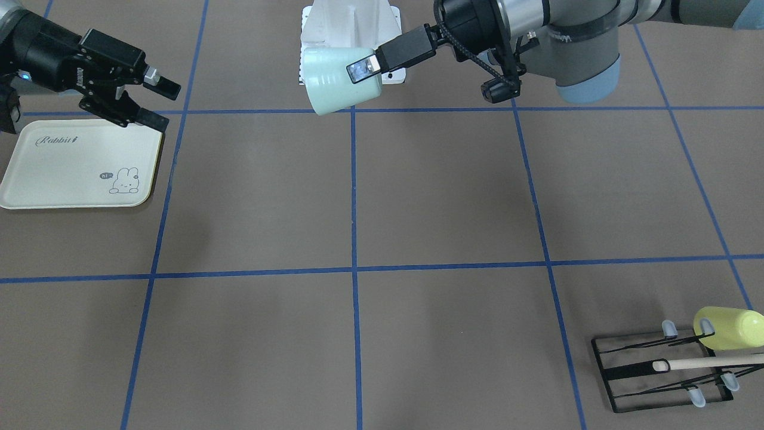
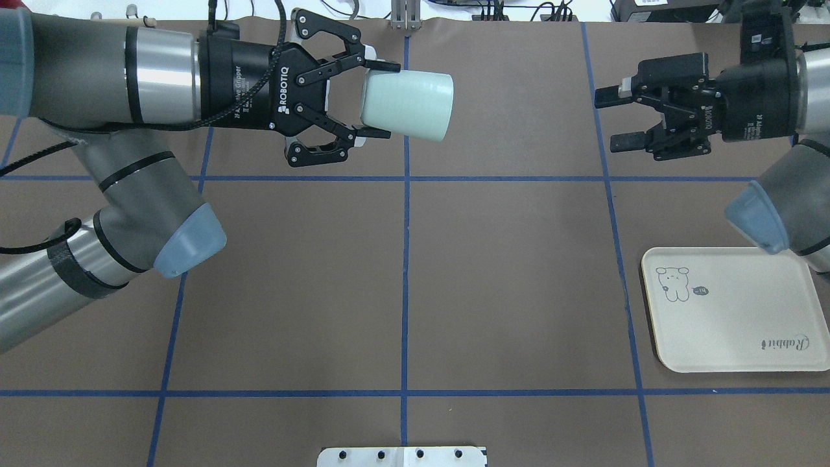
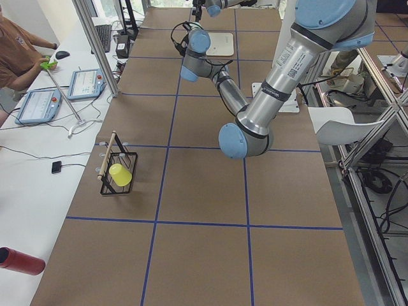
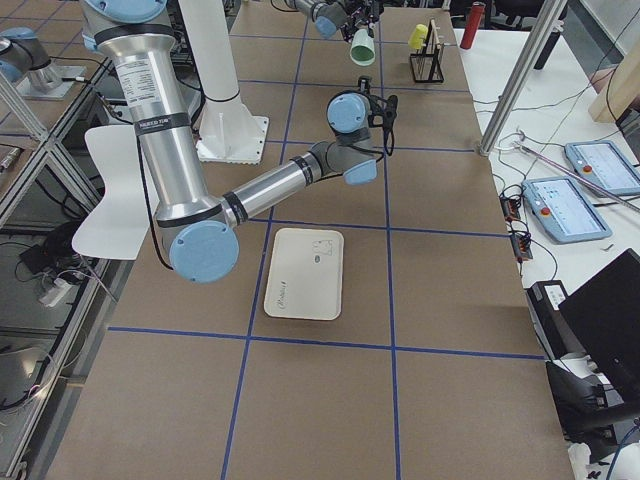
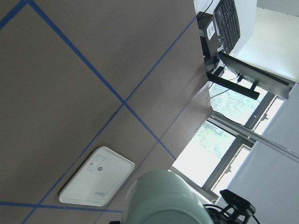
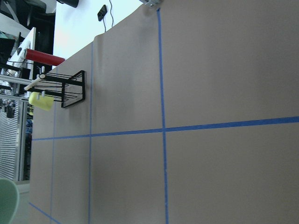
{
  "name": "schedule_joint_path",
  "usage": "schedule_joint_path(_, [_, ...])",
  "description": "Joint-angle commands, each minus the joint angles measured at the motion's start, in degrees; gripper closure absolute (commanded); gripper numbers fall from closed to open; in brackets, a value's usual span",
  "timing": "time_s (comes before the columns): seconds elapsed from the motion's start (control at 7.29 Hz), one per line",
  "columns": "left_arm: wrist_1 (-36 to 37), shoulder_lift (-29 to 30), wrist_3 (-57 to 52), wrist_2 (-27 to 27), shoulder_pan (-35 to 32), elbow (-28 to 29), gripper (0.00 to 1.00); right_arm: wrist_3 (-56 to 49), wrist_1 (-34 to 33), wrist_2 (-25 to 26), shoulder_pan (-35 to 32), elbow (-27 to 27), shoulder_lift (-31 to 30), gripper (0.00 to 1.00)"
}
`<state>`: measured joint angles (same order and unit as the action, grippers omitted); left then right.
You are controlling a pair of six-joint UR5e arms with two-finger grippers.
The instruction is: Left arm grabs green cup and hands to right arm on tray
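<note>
My left gripper (image 2: 376,100) is shut on the green cup (image 2: 408,106), a pale mint tumbler held on its side in the air, its open end pointing toward my right arm. It also shows in the front view (image 1: 334,80) and the left wrist view (image 5: 163,198). My right gripper (image 2: 609,120) is open and empty, held in the air facing the cup, about one grid square away. The cream tray (image 2: 733,311) with the rabbit drawing lies bare on the table below my right arm; it also shows in the front view (image 1: 77,164).
A black wire rack (image 1: 662,373) with a wooden rod and a yellow-green cup (image 1: 731,327) stands at the table's far corner on my left. A white mount plate (image 2: 402,457) sits at the near edge. Blue tape lines grid the brown table.
</note>
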<state>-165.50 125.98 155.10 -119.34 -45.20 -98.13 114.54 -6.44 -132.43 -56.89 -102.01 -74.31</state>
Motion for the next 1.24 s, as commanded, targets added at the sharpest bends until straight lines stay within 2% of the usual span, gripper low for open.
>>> schedule_joint_path(0.0, [-5.97, -0.21, 6.35, 1.47, 0.11, 1.36, 1.0, 9.28, 11.85, 11.63, 8.43, 1.19, 0.83, 0.04])
schedule_joint_path(0.41, [-6.94, 0.58, 11.1, 3.32, 2.03, 0.66, 1.0, 12.62, 14.0, 19.46, 14.25, 1.38, 4.78, 0.08])
schedule_joint_path(1.1, [-7.03, 0.67, 15.32, 3.58, 4.59, -1.8, 1.0, 12.81, 14.17, 21.16, 14.96, 3.05, 7.42, 0.09])
